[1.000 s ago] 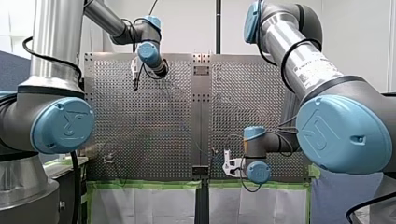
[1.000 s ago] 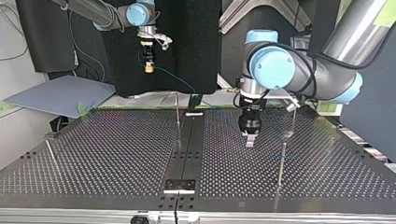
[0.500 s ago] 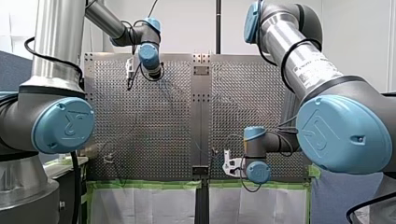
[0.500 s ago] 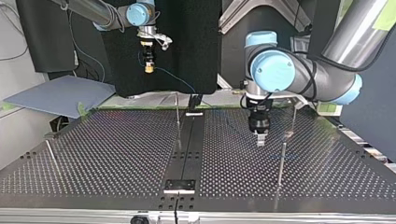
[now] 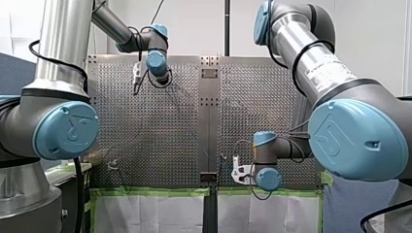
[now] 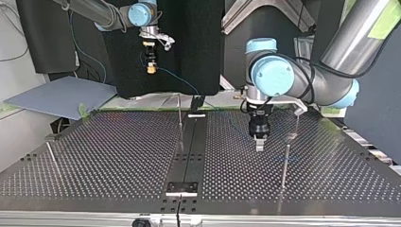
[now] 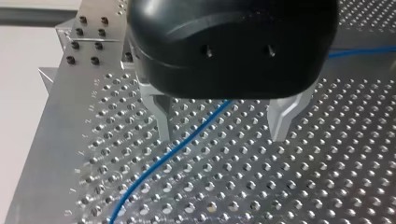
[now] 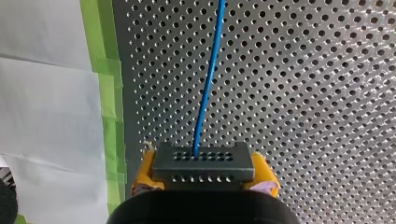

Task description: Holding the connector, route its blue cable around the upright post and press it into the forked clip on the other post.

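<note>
Yellow-padded right jaws clamp the black holed connector [image 8: 204,163]; metal left jaws gape over blue cable [image 7: 154,165] on perforated surface [image 7: 303,186].

A white label [image 5: 324,73] is running along the grey tube of my right arm [image 5: 296,41] in the upper right of the front view, its dark print too small to read. Raised logos are showing on the big blue joint cap [image 5: 357,138] at the right and on the other blue cap [image 5: 65,130] at the left, neither clearly legible. In the left wrist view, tiny engraved marks [image 7: 83,136] are lining the edge of the surface [image 7: 327,186], unreadable.
</note>
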You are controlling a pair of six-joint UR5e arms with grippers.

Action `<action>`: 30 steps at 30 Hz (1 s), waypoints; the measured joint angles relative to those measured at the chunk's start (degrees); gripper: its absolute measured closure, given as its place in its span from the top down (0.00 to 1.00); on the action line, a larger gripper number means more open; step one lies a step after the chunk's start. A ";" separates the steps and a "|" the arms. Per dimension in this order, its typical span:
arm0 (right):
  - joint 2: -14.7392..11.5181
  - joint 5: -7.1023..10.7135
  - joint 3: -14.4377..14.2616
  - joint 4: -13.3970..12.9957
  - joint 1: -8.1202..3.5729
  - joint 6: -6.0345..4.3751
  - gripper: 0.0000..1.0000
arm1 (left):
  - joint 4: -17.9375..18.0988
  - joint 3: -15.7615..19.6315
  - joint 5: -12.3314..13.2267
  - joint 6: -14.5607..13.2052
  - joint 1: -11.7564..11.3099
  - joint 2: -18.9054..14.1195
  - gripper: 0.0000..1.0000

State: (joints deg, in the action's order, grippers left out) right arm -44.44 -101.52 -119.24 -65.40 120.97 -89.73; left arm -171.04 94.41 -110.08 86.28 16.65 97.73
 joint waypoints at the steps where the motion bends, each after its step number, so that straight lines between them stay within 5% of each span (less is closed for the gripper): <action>1: 0.00 0.00 0.00 -0.01 0.04 -0.01 0.00 | 0.16 0.00 0.21 -0.11 -0.04 0.01 1.00; 7: 0.00 0.00 -0.02 0.10 0.17 -0.02 0.00 | 0.93 0.00 1.74 -0.39 -0.19 0.49 1.00; 18: 0.00 0.00 -0.03 0.06 0.27 -0.05 0.00 | 3.03 -0.01 -0.60 -1.41 -0.59 2.40 1.00; 30: 0.00 0.00 0.00 -0.13 0.29 -0.11 0.00 | 5.63 -0.66 0.34 -2.07 -1.12 2.85 1.00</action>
State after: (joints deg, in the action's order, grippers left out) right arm -44.44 -101.52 -119.24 -65.54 121.26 -89.84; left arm -165.40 93.75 -109.73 84.21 15.52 100.58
